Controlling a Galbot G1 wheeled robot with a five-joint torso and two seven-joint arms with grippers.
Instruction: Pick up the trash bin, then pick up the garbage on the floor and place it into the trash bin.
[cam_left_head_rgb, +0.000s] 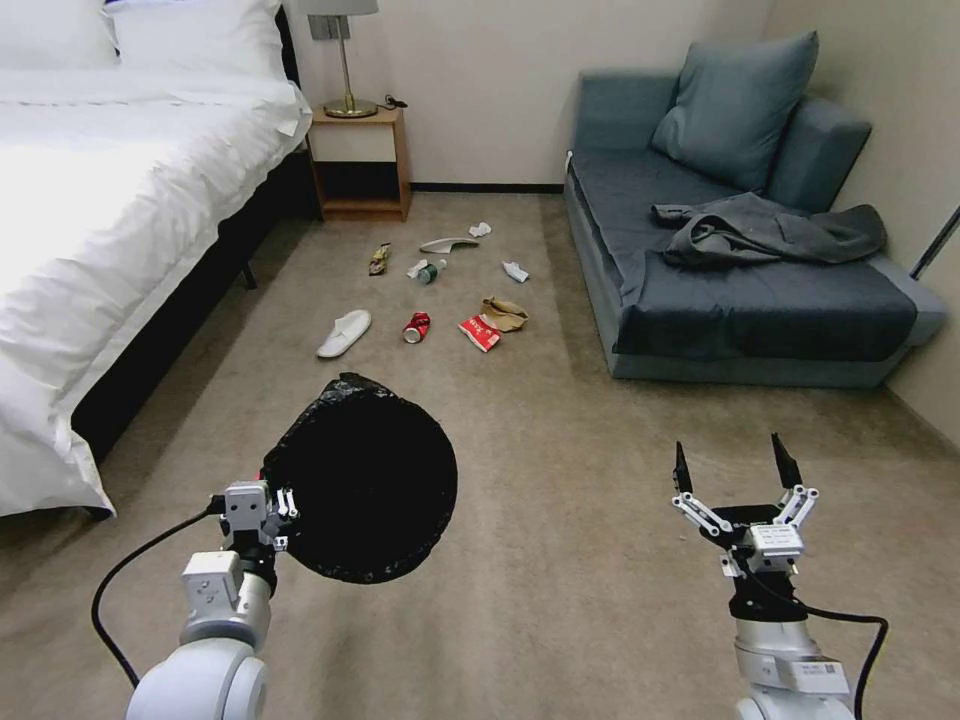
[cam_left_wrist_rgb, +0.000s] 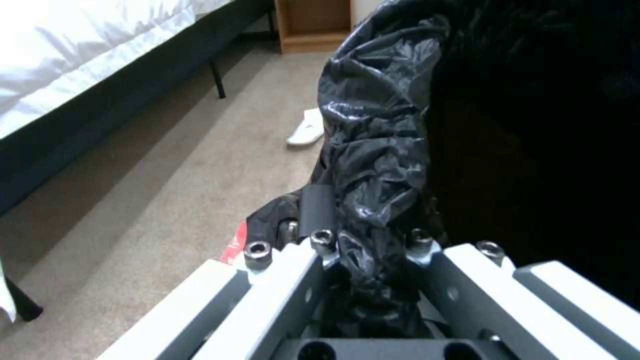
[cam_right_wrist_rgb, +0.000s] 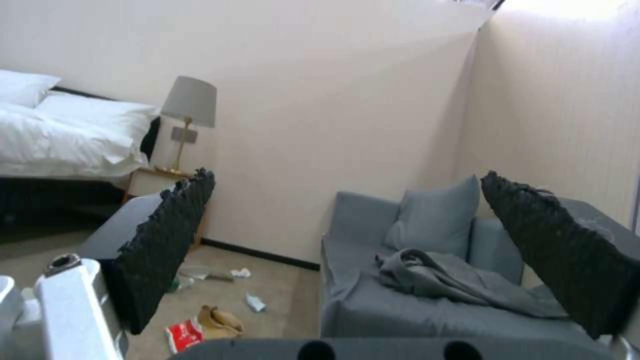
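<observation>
Left pincer (cam_left_head_rgb: 283, 515) clamps trash bin (cam_left_head_rgb: 365, 480), its fingertips hidden.

The head view looks forward and down across the carpet toward the sofa (cam_left_head_rgb: 740, 270). The left wrist view sits close against the trash bin (cam_left_wrist_rgb: 380, 140). The right wrist view faces the sofa too, sharing its red packet (cam_right_wrist_rgb: 185, 335).

1. No text, brand, number or sign could be read anywhere.
2. The red packet (cam_left_head_rgb: 480, 332) on the carpet, toward twelve o'clock from the robot, bore white markings too small to make out.
3. A label (cam_left_head_rgb: 812, 672) on the right arm's wrist carried print and a code square, both illegible.
</observation>
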